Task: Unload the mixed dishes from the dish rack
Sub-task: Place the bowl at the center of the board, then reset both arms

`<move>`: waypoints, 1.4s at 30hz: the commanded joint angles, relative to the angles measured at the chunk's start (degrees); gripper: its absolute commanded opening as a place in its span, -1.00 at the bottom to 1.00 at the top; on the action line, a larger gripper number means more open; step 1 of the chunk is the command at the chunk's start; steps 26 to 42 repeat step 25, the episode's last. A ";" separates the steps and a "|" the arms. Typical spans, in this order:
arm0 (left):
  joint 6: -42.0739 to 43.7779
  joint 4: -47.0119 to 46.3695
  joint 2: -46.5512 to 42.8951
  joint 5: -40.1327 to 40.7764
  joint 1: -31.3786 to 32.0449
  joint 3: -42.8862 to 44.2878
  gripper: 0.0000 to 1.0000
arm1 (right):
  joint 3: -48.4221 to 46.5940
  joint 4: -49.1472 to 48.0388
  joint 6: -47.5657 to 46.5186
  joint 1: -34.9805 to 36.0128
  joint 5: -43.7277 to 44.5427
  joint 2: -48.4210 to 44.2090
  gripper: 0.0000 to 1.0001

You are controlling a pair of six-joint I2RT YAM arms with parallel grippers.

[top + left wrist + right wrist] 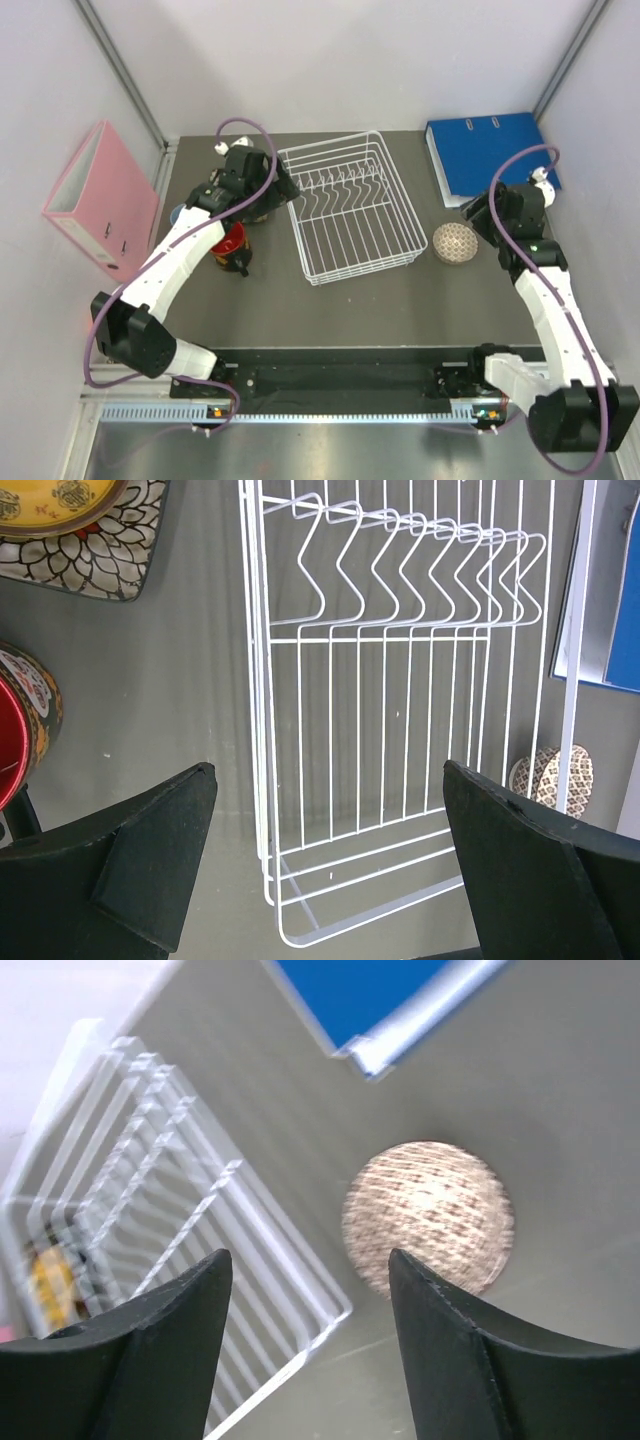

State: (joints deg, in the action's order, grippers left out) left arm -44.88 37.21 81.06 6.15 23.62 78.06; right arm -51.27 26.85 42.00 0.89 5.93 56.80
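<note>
Sitting in the middle of the dark tabletop (380, 310) is one white wire dish rack (345, 210). It has one row of bent prongs at its far end.

One round speckled bowl (453, 243) sits on the tabletop just to the right of the rack, not touching it. One dark mug (231, 245), red inside, stands to the left of the rack. One small light-blue cup (178, 213) peeks out from behind the left arm, further left.

Two plates show in the left wrist view, left of the rack. One yellow plate (50, 505) lies on top of one dark square plate (110, 555) with white petals. The yellow plate has small dark marks on it, too small to read.

Two binders are here. One pink binder (100, 195) leans at the left wall. One blue binder (490, 150) lies flat at the far right.

The left fingers (150, 870) are wide apart above the rack's left side, with nothing in them. The right fingers (470, 1360) are wide apart too, above the bowl, with nothing in them.
</note>
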 commanded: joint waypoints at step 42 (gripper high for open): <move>18.69 -4.69 -1.77 2.71 11.28 -4.76 0.98 | 5.48 -31.86 -29.60 57.20 38.35 -6.00 0.78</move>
